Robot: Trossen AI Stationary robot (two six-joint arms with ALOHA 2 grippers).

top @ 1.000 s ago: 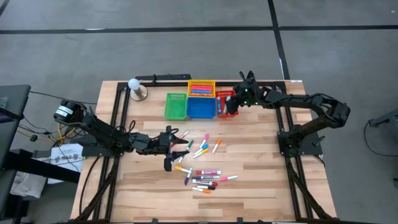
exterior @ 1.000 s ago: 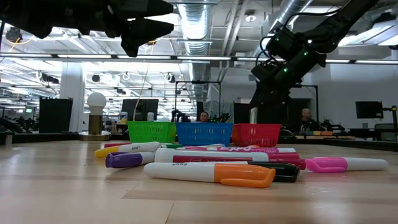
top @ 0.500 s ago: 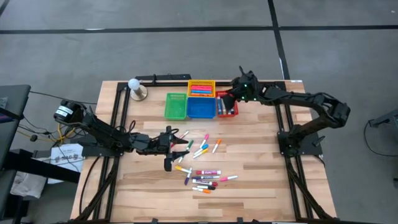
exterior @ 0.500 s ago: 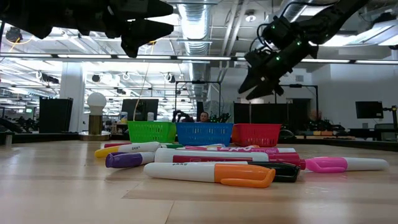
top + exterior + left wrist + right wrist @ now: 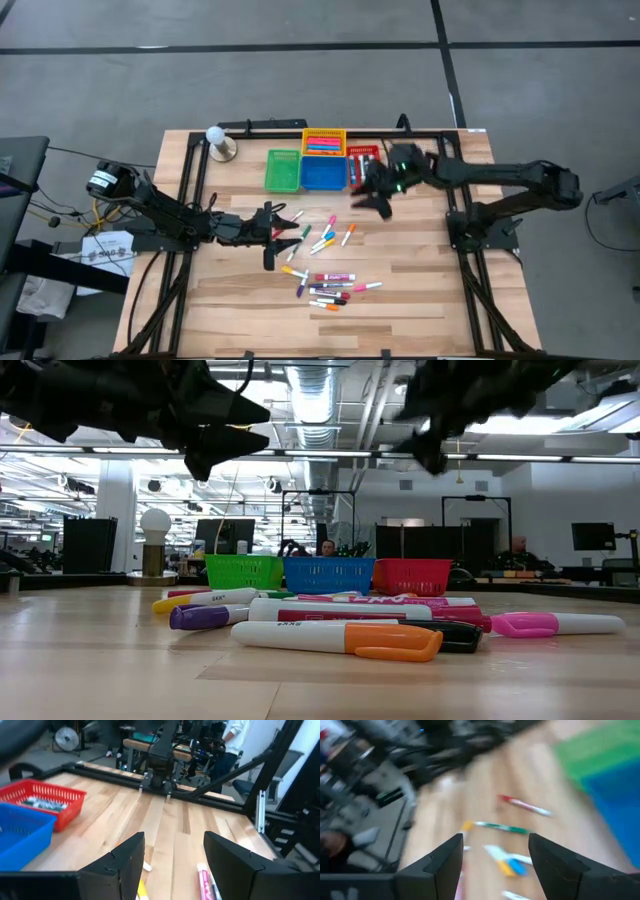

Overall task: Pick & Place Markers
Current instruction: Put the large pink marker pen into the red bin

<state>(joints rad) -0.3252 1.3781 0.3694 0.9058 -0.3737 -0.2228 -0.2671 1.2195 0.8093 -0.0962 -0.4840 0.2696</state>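
I have the right pincer (image 5: 372, 200) hanging above the tabletop (image 5: 420, 270), just in front of the red basket (image 5: 363, 166) and the blue basket (image 5: 323, 173). Its fingers (image 5: 442, 865) are spread with nothing between them. The markers (image 5: 328, 288) lie loose on the wood ahead of it and toward the left arm, well apart from its tips; a red-capped one (image 5: 525, 806) and a green one (image 5: 501, 827) show past the fingers in its wrist view.

My left pincer (image 5: 270, 232) waits on the far side of that scatter, spread wide and empty, with a few markers just beside its tips.

Some markers already sit in the red basket and in the yellow basket (image 5: 323, 142) behind the blue one. The green basket (image 5: 283, 171) stands next to the blue.
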